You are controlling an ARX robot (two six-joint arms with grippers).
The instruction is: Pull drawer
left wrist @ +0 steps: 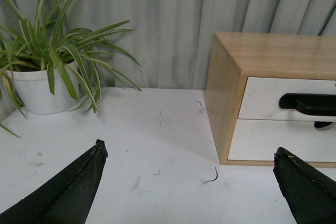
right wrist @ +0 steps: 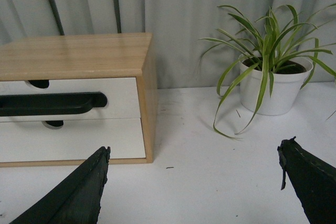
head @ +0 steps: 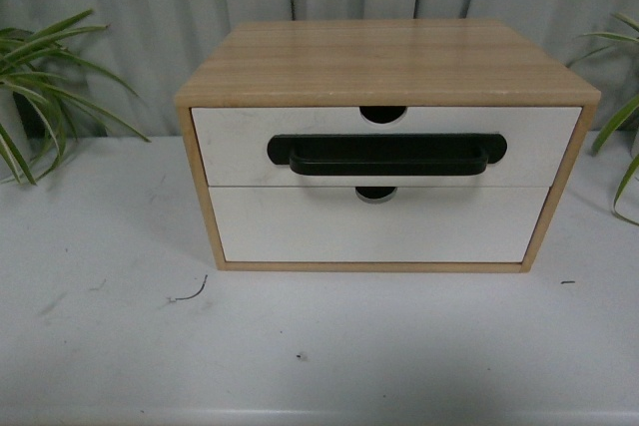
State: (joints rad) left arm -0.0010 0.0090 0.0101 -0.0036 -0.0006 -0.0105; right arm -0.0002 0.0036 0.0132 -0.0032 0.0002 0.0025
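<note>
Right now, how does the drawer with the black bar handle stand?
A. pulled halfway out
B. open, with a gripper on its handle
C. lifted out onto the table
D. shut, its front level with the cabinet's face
D: the drawer sits shut in the cabinet, none of its inside shows, and nothing touches the handle.

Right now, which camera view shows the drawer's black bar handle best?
The front view: the handle faces the camera whole, both ends visible. Each wrist view sees it obliquely, cut off at the picture edge, showing one end only.
</note>
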